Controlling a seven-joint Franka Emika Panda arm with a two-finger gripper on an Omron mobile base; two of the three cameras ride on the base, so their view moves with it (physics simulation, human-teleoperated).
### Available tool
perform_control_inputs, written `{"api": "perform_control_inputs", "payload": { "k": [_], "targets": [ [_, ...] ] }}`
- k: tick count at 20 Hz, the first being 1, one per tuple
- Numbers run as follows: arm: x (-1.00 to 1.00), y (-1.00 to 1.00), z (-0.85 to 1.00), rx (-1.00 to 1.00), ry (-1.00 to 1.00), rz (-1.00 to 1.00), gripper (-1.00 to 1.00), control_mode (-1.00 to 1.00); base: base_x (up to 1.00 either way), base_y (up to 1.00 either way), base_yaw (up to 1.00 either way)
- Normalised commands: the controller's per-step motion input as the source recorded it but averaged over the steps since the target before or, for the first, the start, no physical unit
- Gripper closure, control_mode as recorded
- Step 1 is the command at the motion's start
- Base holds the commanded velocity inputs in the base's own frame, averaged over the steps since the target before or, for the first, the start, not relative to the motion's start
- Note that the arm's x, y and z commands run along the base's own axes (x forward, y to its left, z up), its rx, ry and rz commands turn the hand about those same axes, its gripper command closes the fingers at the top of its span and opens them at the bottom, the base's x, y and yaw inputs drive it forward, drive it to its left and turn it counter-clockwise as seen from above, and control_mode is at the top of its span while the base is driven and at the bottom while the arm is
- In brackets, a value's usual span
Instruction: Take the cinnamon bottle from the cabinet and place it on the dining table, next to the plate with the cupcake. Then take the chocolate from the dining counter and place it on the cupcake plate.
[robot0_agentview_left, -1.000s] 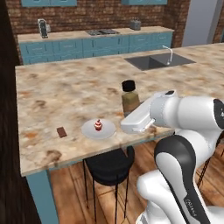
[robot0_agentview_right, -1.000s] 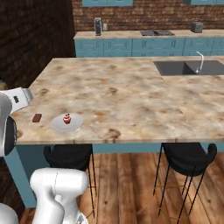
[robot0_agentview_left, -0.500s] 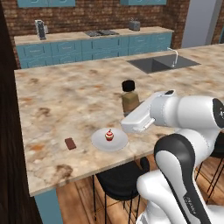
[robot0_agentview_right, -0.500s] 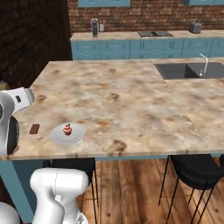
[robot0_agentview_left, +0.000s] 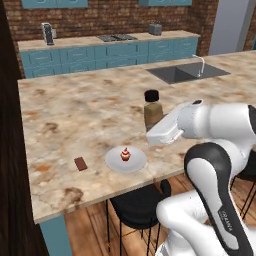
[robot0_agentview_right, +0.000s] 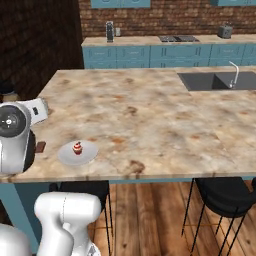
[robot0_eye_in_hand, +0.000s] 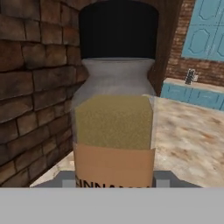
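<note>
Cinnamon bottle (robot0_agentview_left: 152, 108) stands upright in the left base view, raised above the marbled desk (robot0_agentview_left: 75, 110), its black cap up and its lower part hidden behind the white hand of the arm. On the desk, nearer the front edge and to the bottle's left, lies the pale plate (robot0_agentview_left: 126, 160) with the cupcake (robot0_agentview_left: 125, 154) at its middle. The dark chocolate bar (robot0_agentview_left: 80, 163) lies flat just left of the plate, apart from it. A black stool (robot0_agentview_left: 135, 205) stands under the desk edge.

From the right base view the plate (robot0_agentview_right: 77, 153) sits near the desk's front left corner, the cupcake (robot0_agentview_right: 77, 148) on it, and the chocolate (robot0_agentview_right: 41, 146) peeks out beside the arm's round joint. A sink (robot0_agentview_right: 215, 80) is sunk into the far right of the desk (robot0_agentview_right: 150, 115).

Up close in the hand view, the bottle (robot0_eye_in_hand: 114, 113) is upright, tan powder above its label band. The pincer (robot0_eye_in_hand: 114, 180) is pinching it low down, a grey fingertip (robot0_eye_in_hand: 68, 180) showing at each side.
</note>
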Motion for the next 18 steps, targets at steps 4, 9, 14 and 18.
{"api": "perform_control_inputs", "payload": {
  "k": [4, 9, 14, 18],
  "targets": [
    [0.61, -0.91, -0.33, 0.02, 0.14, 0.33, 1.00, -1.00, 0.00, 0.00, 0.00],
    [0.55, -0.95, -0.46, 0.02, 0.12, 0.33, 1.00, -1.00, 0.00, 0.00, 0.00],
    [0.47, -0.89, -0.50, 0.06, 0.00, 0.31, 1.00, -1.00, 0.00, 0.00, 0.00],
    [0.63, -0.46, -0.78, 0.00, 0.00, 0.27, 1.00, -1.00, 0.00, 0.00, 0.00]
  ]
}}
